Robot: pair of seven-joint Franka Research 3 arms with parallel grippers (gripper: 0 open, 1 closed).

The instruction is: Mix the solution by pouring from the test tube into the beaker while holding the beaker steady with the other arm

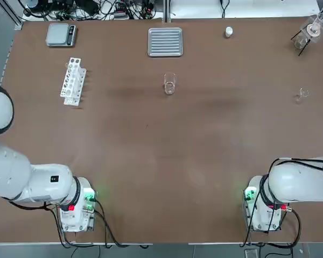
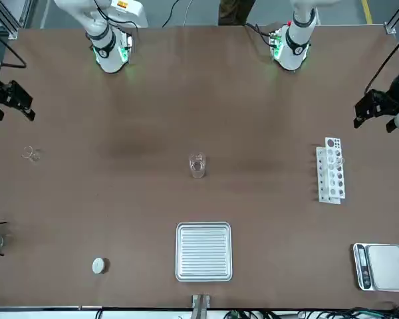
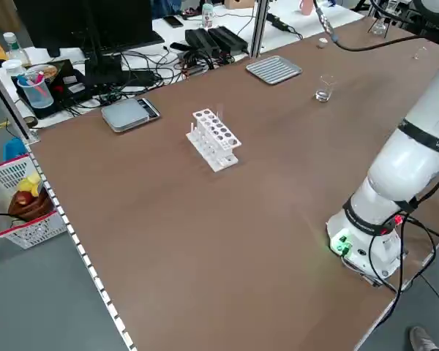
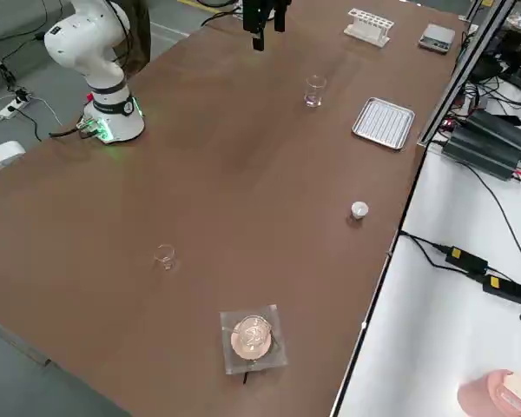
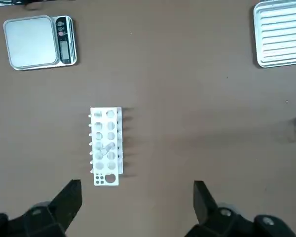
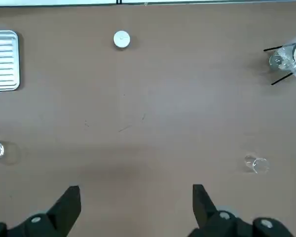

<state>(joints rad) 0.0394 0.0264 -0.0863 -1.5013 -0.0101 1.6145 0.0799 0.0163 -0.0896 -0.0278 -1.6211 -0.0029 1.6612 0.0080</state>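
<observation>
A small clear glass beaker (image 1: 169, 84) stands upright near the middle of the brown table (image 1: 151, 161), apart from everything else, and a white plastic test-tube rack (image 1: 72, 81) sits well to the robot's left of it, with what looks like a tube (image 5: 103, 151) in one hole. Both arms hang high and clear, so this scene fits a pour yet to come or one finished with the tube returned. The left gripper (image 5: 137, 197) hovers above the rack with its jaws spread wide and nothing between them; the right gripper (image 6: 136, 197) likewise gapes empty over bare table, touching nothing. Any pour would go best with the beaker braced low and the tube tipped slowly.
</observation>
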